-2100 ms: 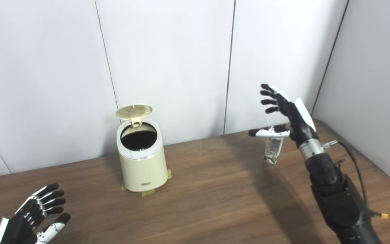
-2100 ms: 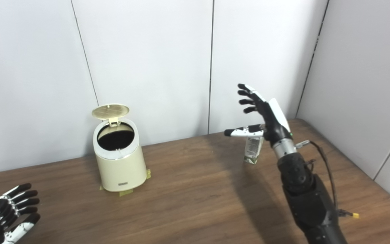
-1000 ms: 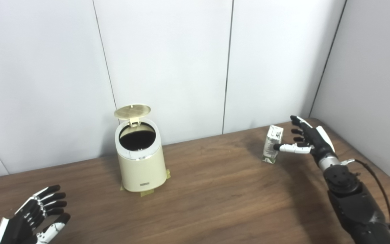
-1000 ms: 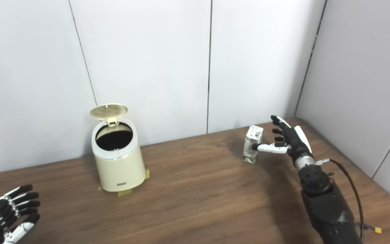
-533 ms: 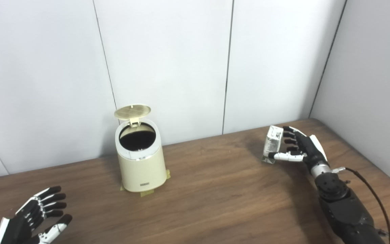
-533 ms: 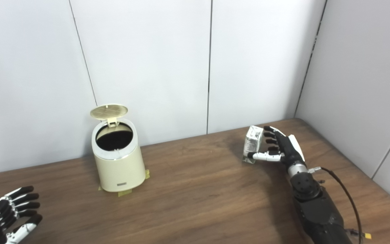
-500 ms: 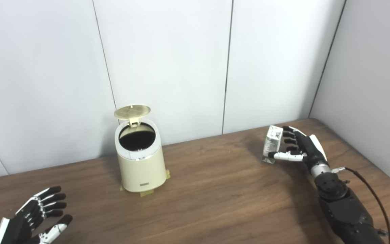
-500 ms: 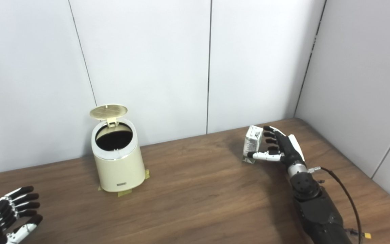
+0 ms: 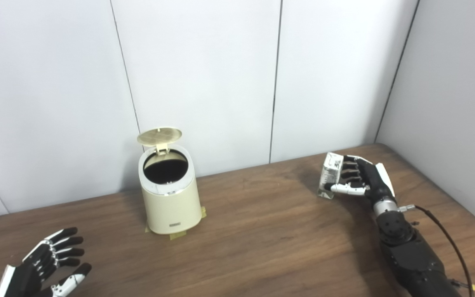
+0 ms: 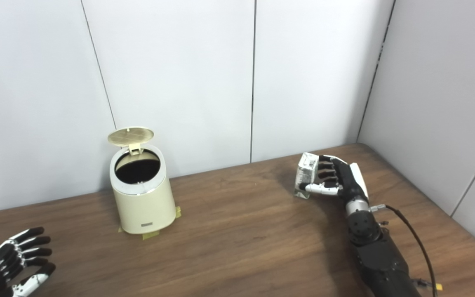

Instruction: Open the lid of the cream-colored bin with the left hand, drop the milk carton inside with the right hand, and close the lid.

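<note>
The cream-colored bin [image 9: 170, 204] stands on the wooden table, left of centre, its round lid [image 9: 159, 136] tipped up behind the dark opening. The small white milk carton [image 9: 330, 175] stands upright at the back right of the table. My right hand [image 9: 359, 178] is wrapped around the carton's right side, fingers behind it and thumb across its front. My left hand [image 9: 45, 268] is open and empty, low at the front left, well away from the bin. The same scene shows in the right eye view, with the bin [image 10: 142, 206] and the carton [image 10: 306, 174].
The table [image 9: 262, 247] ends at white wall panels behind and at the right. Tape strips [image 9: 177, 235] mark the bin's base. A black cable [image 9: 447, 235] trails from my right forearm.
My right hand came down from above to the carton and curled its fingers and thumb around it. My left hand stayed low at the front left. The lid stayed up.
</note>
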Motion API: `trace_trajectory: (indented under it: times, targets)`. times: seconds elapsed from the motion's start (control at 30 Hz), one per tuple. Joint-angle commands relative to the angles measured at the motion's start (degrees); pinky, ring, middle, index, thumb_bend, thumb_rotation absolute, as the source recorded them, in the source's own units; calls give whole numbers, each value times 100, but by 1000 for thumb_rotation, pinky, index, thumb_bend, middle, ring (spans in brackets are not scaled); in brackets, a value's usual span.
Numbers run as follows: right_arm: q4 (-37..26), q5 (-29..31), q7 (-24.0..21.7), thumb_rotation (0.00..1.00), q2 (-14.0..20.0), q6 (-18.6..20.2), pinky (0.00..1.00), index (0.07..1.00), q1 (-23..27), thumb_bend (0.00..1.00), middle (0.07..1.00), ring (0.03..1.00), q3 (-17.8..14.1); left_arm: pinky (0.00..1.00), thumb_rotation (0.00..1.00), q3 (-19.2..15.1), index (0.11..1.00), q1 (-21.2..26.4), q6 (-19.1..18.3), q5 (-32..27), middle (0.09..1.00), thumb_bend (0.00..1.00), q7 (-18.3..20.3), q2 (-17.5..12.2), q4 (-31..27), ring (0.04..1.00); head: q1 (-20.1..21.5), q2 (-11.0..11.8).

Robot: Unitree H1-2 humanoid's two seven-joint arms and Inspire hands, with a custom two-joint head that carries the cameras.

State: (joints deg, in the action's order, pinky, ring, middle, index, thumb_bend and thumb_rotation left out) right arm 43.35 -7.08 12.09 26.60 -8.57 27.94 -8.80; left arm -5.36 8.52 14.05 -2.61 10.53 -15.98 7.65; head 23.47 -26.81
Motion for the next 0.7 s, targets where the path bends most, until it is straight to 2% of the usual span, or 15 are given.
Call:
trace_trajectory:
  times: [0.0,0.07,0.4,0.67]
  targets:
    - [18,-40,49,148,26,-129,535,712,225,852,666,633,48,611,28,-6,783,153,51,-75,736,586,2,-77,-230,665,7,-6]
    - [9,24,39,142,-10,-87,516,714,233,854,668,625,30,616,31,-8,786,153,58,-58,737,588,10,-76,-217,668,7,-6]
    - [-106,76,-1,155,-80,54,551,732,248,856,721,661,93,661,24,-9,794,134,59,-41,744,584,50,-81,-213,688,-5,-71]
    - [-57,143,-52,133,-106,22,547,731,286,864,724,657,133,626,31,-12,788,152,66,-112,739,592,101,-75,-161,676,-2,-103]
